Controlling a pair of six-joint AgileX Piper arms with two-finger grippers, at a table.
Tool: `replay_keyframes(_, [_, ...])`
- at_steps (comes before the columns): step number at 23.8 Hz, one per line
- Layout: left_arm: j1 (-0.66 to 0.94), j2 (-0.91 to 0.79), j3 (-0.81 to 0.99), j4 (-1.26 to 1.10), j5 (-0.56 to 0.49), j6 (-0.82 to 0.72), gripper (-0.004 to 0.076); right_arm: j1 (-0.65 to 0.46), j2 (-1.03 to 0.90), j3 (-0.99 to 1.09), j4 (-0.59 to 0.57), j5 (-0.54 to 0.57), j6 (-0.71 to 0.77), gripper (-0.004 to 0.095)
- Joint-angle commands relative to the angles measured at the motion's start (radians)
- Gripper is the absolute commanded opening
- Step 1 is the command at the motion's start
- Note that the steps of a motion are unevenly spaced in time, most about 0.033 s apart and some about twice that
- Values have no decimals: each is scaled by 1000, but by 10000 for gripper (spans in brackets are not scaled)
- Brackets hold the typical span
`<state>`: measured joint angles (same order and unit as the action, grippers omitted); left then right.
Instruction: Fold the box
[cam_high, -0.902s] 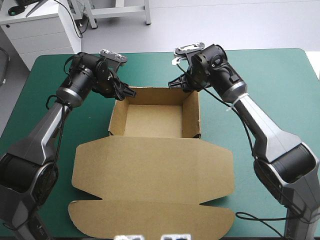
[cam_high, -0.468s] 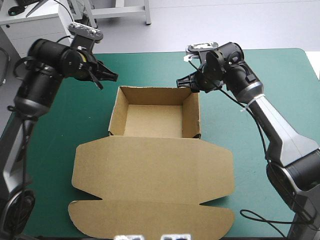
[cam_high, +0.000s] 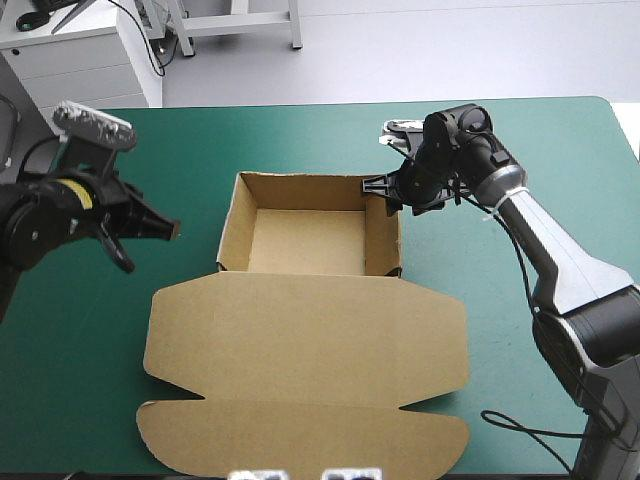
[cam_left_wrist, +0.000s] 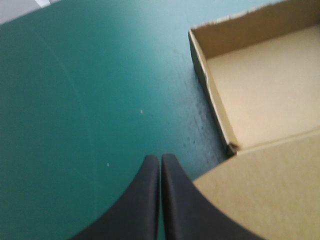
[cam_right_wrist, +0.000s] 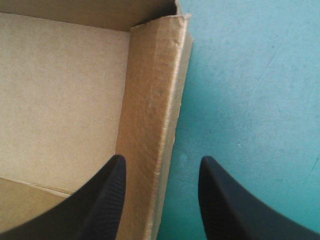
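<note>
Box located at the middle of the teal-green surface: tray portion toward the far edge with all four walls raised, lid lying flat toward the near edge, not yet lifted. Found apart: right claw, straddling the right wall close to the far right corner, one black finger inside the tray, the other outside over bare surface; contact with the board not determinable from either view. Found together in a pointed arch, gripping nothing: left claw, hovering over bare surface well apart from the left wall (near-left corner of the tray visible ahead and to one side in its wrist view). Step in hand judged as pinching the right wall to seat its tucked layer. Recommended practice: descend squarely so both fingers pass the top edge without catching it, noting slight fraying at the far corner; clamp low, near the fold, not at the rim, to avoid bowing the board; squeeze gently, then work along the wall toward the near corner. Advisable also: bring the left claw against the outside of the left wall as a brace, since an unbraced box looks liable to slide or twist under a one-sided push. Lid best left untouched until both side walls stand true.
</note>
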<state>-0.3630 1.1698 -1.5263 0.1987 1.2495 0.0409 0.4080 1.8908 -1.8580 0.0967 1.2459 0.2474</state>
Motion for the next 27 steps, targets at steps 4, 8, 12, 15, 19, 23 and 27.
replay_keyframes(4, [-5, -204, 315, 5, -118, -2, -8, -8, -4, -21, 44, -21, -35, 417])
replay_keyframes(8, [-5, -346, 589, -7, -203, -2, -8, -8, 53, -21, 74, -14, -38, 417])
replay_keyframes(12, [-5, -481, 804, -47, -276, -2, -8, -8, 102, -21, 74, 0, -60, 395])
replay_keyframes(15, [-5, -546, 879, -49, -278, -2, -8, -8, 118, -21, 74, 2, -70, 287])
replay_keyframes(19, [-5, -616, 926, -45, -254, -2, -8, -8, 118, -21, 58, 2, -77, -14])
replay_keyframes(23, [-5, -619, 926, -45, -243, -2, -8, -26, 92, -21, -53, 2, -73, -19])
replay_keyframes(27, [-5, -619, 926, -45, -224, -2, -8, -114, 34, -21, -89, 2, -66, -19])
